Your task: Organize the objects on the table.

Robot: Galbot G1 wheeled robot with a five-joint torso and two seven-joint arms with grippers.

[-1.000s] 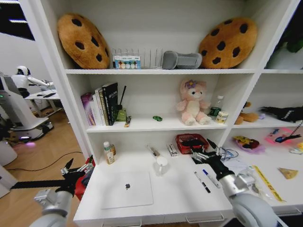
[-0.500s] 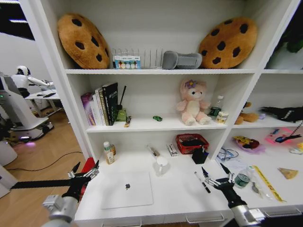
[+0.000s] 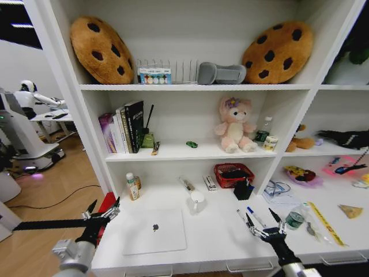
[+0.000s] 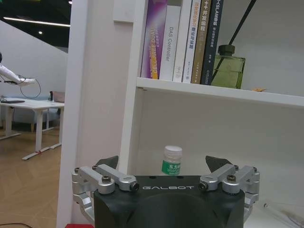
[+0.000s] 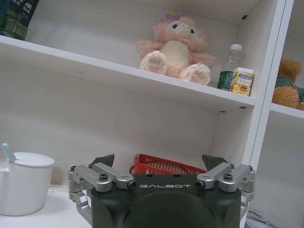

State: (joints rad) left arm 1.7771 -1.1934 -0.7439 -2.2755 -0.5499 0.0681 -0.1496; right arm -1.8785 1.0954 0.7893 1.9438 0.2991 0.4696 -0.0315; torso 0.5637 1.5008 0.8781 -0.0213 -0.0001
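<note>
Head view. Both arms are cut off by the lower frame edge. The left end effector (image 3: 102, 210) hangs beyond the table's (image 3: 219, 234) left end, over wood floor, fingers spread with nothing between them. The right end effector (image 3: 264, 224) sits low above the front right part of the table, fingers also spread and empty. In each wrist view the two fingertips stand wide apart (left (image 4: 162, 161), right (image 5: 157, 159)).

Task items:
- Silver laptop (image 3: 154, 231), lid closed, flat on the front left of the table, near the front edge.
- White mug (image 3: 197, 201) near the table's middle, just behind and right of the laptop; something pale sticks out of it, and the right wrist view shows it as a white mug (image 5: 21, 183) with a pale blue handle rising from its rim.
- Two marker pens (image 3: 251, 215) lie side by side, just left of and behind the right end effector, apart from it.
- Black pen cup (image 3: 243, 189) at the back, just in front of the right part of a red basket (image 3: 232, 173); contents too small to make out.
- Tiny green toy car (image 3: 192, 144) is on the shelf above, left of the pink plush toy (image 3: 234, 124), not on the table.

Clutter to the right of the right end effector (a bottle (image 3: 294, 219), a yellow strip (image 3: 324, 222), papers) is hard to tell apart.

Open room: bare table surface between laptop and marker pens, and along the front edge ahead of the right end effector. Back left corner holds a small bottle (image 3: 132, 186).
</note>
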